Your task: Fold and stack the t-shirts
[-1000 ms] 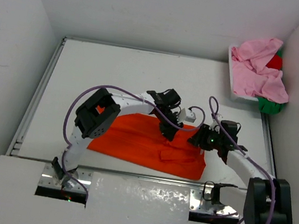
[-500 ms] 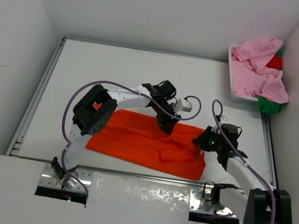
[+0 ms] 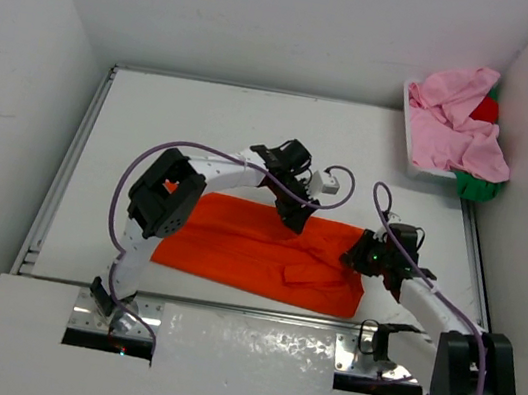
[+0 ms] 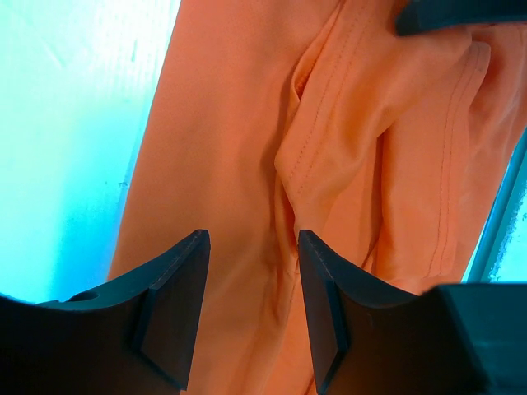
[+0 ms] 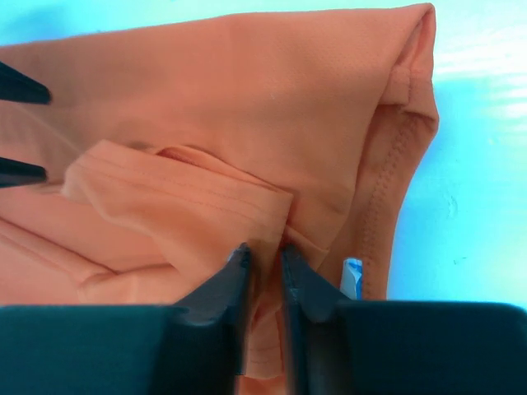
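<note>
Wrist views only: left pincer point(image 4: 253, 240) open over orange shirt point(image 4: 222, 123); right pincer point(image 5: 263, 251) grip unclear.

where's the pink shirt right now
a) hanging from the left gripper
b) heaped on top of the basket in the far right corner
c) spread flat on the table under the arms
b: the pink shirt lies bunched on top of the white basket at the far right, and the one spread flat is the orange shirt.
</note>
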